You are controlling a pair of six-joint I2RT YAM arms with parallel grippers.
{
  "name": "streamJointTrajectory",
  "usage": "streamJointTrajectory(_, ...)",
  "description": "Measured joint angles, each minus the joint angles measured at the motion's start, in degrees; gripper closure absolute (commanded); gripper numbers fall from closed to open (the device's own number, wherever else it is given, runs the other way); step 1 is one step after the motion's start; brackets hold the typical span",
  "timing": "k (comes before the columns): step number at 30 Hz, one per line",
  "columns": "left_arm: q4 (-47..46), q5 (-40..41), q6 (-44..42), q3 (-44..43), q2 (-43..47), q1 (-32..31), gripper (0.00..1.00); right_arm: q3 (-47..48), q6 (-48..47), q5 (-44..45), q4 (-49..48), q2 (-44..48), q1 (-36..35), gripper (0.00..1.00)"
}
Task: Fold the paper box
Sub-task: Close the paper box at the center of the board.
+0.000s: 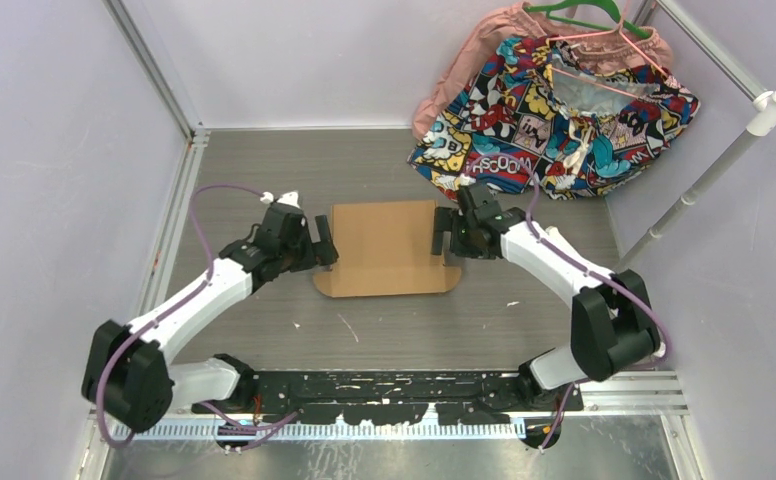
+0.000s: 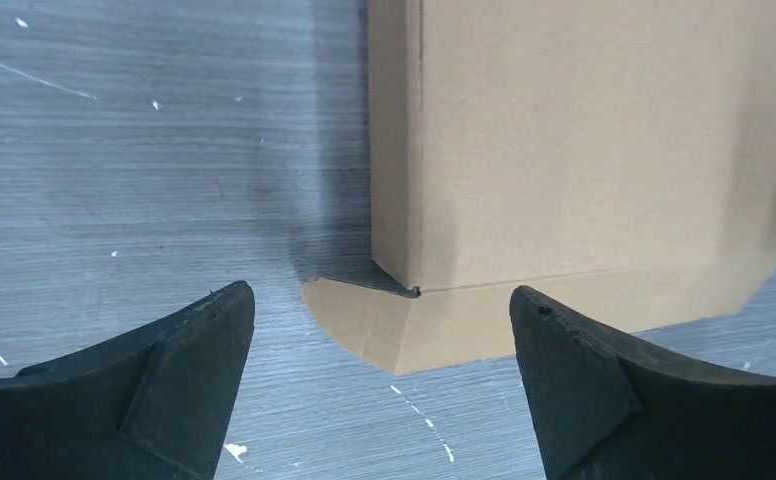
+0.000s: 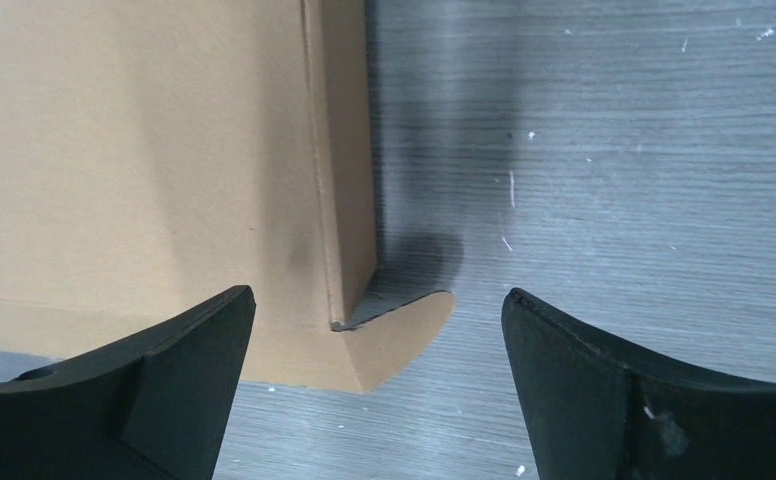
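Top external: plain brn paper box (image 1: 386, 245)

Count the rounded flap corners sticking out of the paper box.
2: near-left flap corner and near-right flap corner of the paper box; none shows at the far edge.

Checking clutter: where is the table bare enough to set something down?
Bare: the near strip between paper box and arm bases; the far-left stretch behind the box. Crowded: far-right corner, under the comic-print cloth; box sides, flanked by left tool and right tool.
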State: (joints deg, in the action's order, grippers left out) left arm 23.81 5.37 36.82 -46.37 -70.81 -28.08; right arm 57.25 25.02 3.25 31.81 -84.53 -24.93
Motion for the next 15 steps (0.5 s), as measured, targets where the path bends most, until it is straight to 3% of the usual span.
streamJointTrajectory(4,-2.21,0.42,-0.13,1.60,5.14,0.07,0.00,-1.84,1.33,-5.27,-4.35,3.19,2.82,0.00)
streamJointTrajectory(9,-8.66,-2.40,-0.46,6.58,5.49,0.98,0.00,-5.01,3.06,-13.49,-11.67,3.28,5.38,0.00)
streamJointTrajectory(15,-19.37,-11.17,-0.57,13.53,3.96,5.57,0.00,-10.99,6.49,-24.65,-20.17,1.95,8.11,0.00)
